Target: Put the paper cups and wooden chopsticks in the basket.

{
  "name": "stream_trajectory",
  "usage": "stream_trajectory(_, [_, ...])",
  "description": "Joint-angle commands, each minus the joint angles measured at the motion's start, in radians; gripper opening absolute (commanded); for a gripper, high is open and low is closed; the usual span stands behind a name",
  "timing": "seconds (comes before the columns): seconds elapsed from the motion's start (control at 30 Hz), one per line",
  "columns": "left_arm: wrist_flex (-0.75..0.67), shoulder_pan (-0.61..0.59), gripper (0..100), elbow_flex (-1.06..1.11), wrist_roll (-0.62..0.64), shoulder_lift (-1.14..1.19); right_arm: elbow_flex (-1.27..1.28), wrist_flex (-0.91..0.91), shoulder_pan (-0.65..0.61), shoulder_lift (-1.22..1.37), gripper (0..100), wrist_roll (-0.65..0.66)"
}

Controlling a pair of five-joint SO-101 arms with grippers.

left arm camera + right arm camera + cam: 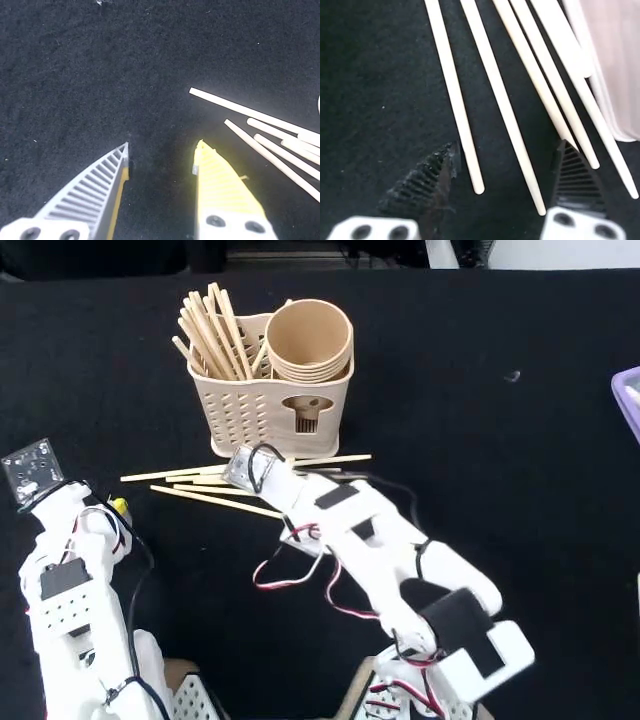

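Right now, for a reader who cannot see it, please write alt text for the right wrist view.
The right tool is open above loose wooden chopsticks on the black table, with two chopstick ends between its fingers. The wall of the pale basket stands beside them.

Robotics lab bench is indicated: table draped in black cloth, left arm and right arm mounted, wiring exposed

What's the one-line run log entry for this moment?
paper cups: stacked in basket | stowed chopsticks: leaning in basket | loose chopsticks: lying before basket | right fingers: open, straddling loose chopsticks | left fingers: open, empty
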Motion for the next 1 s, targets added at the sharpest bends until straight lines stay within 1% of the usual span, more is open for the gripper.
stream_trajectory(0.0, [-0.018,0.010,21,-0.004,-0.009,0.002,-0.045,0.009,0.012,-0.004,28.1,0.009])
stream_trajectory(0.1, [-0.017,0.010,21,-0.004,-0.011,-0.003,-0.008,0.011,0.011,-0.058,27.5,0.009])
stream_trajectory(0.27, [-0.017,0.010,21,-0.004,-0.011,-0.003,0.091,-0.006,0.015,-0.239,27.6,0.011])
stream_trajectory(0.37, [-0.020,0.010,21,-0.004,-0.011,-0.003,0.142,-0.066,0.018,-0.283,27.6,0.009])
stream_trajectory(0.5, [-0.020,0.010,21,-0.004,-0.011,-0.003,0.143,-0.092,0.018,-0.236,32.3,0.002])
stream_trajectory(0.67, [-0.018,0.010,21,-0.004,-0.011,-0.003,0.073,-0.087,0.012,-0.105,32.5,0.003])
stream_trajectory(0.77, [-0.018,0.010,21,-0.004,-0.011,-0.003,-0.008,-0.023,0.014,-0.035,32.5,0.003])
stream_trajectory(0.83, [-0.018,0.010,21,-0.004,-0.011,-0.003,-0.053,0.031,0.012,0.002,30.3,0.009])
stream_trajectory(0.97, [-0.018,0.010,21,-0.004,-0.011,-0.003,-0.077,0.063,-0.006,0.030,18.1,0.012])
